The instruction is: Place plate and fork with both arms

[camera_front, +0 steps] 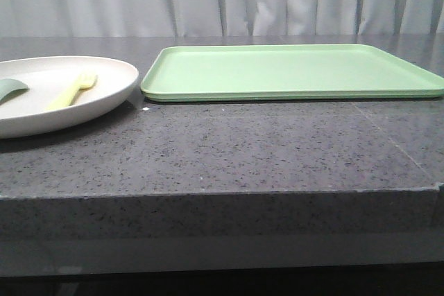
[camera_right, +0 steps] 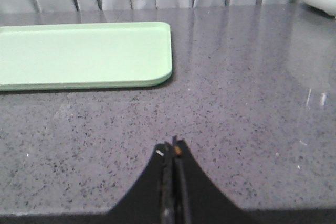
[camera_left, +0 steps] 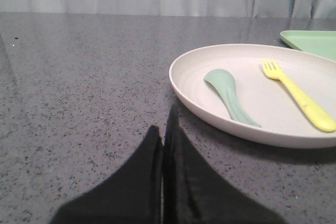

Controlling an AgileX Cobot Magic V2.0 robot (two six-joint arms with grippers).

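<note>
Cream and matte, the plate (camera_front: 104, 95) sits at the left of the stone table (camera_front: 243, 150), its rim just beside the near left corner of the light-green tray (camera_front: 291, 71) but, as far as we can tell, not touching it. We judge the plate to be stiff and rather light, perhaps a fibre or plastic ware, not very slippery because of the matte surface. The raised rim is the natural place to take hold; a pinch on the edge nearest our left gripper (camera_left: 164, 132) seems best, though a wide shallow plate held at one point can tilt and let its contents slide.

Inside the plate lie two things, apart from each other. The fork (camera_left: 296, 90) is pale yellow, small and surely very light; it lies flat with the tines pointing away from the left wrist camera. We think its thin handle gives little height for fingers, so it must be pinched across the handle from above. Beside it lies a grey-green spoon-like piece (camera_left: 231, 95), which is not part of our task.

The tray holds nothing that we can see.

Our left gripper hangs low over the table just beside the plate, its jaws pressed together and holding nothing. Our right gripper (camera_right: 173, 153) is over bare stone near the tray's right corner, jaws also pressed together, nothing between them.
</note>
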